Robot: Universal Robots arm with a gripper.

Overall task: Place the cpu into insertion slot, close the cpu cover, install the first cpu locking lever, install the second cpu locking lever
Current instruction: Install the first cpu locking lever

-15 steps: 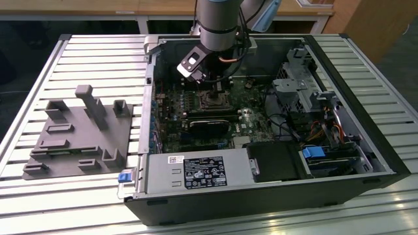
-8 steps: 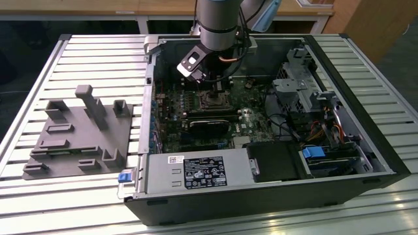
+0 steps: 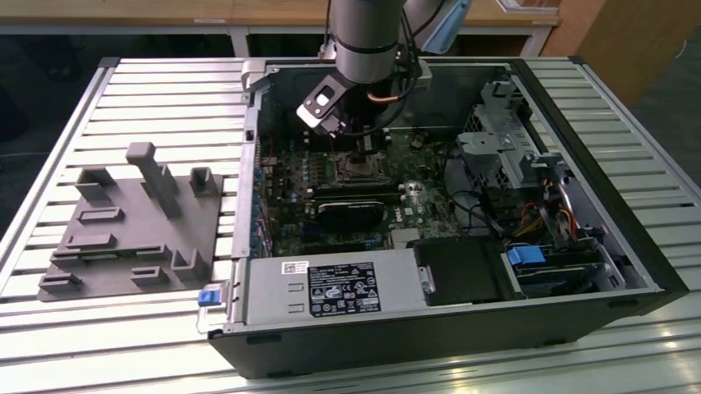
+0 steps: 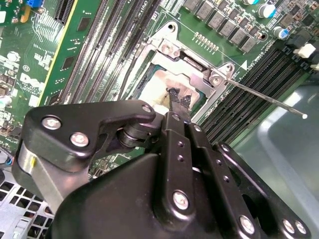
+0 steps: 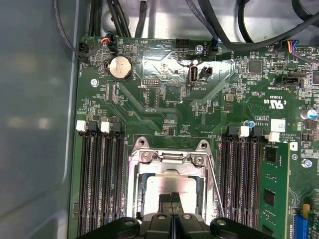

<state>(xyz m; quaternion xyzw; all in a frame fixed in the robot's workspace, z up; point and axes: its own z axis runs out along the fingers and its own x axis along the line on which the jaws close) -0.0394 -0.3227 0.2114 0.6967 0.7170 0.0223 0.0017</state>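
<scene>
Black metal gripper (image 4: 178,100), slim fingers pressed together, tips over the flat silvery square cpu (image 4: 153,90), framed by the thin steel cpu cover (image 4: 199,74).

Gripper (image 4: 179,99) tips lay together at the cpu (image 4: 152,90) | cpu cover (image 4: 197,74) framed the cpu | lever rod (image 4: 269,98) jutted over memory slots (image 4: 256,74)
</scene>
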